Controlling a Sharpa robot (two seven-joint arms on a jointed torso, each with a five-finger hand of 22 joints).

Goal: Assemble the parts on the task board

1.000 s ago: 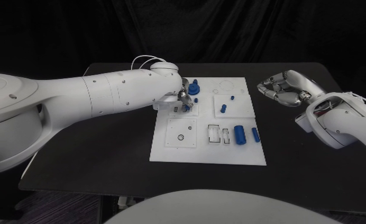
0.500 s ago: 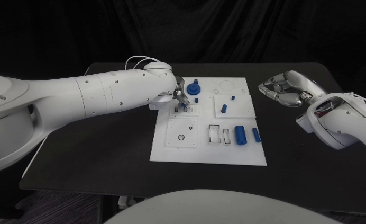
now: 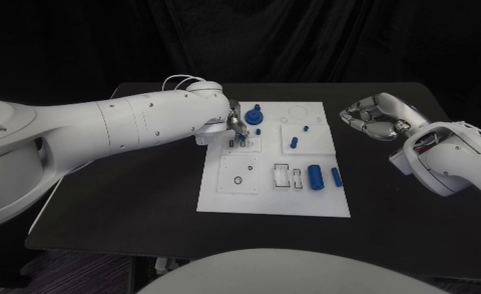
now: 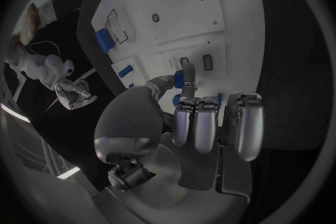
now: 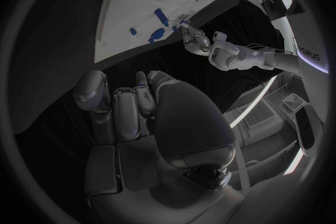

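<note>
A small blue peg (image 4: pixel 187 75) is pinched in the fingertips of the left hand (image 3: pixel 233 126), directly above a slot on the task board (image 3: pixel 226 197) at its far left section. Risk: if the peg enters tilted, it may jam at the slot edge or slip from the pinch. The arm leaves the slot in sight in the head view. The right hand (image 3: pixel 374 117) hovers beside the board, fingers curled, holding nothing.

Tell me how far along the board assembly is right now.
Early to midway, I'd judge. Some blue parts already stand on the task board, like the gear-like piece. The left hand pinches a small blue peg over the board's far-left slots. A large cylinder and a slimmer one lie loose. The right hand hangs curled, off the board.
</note>
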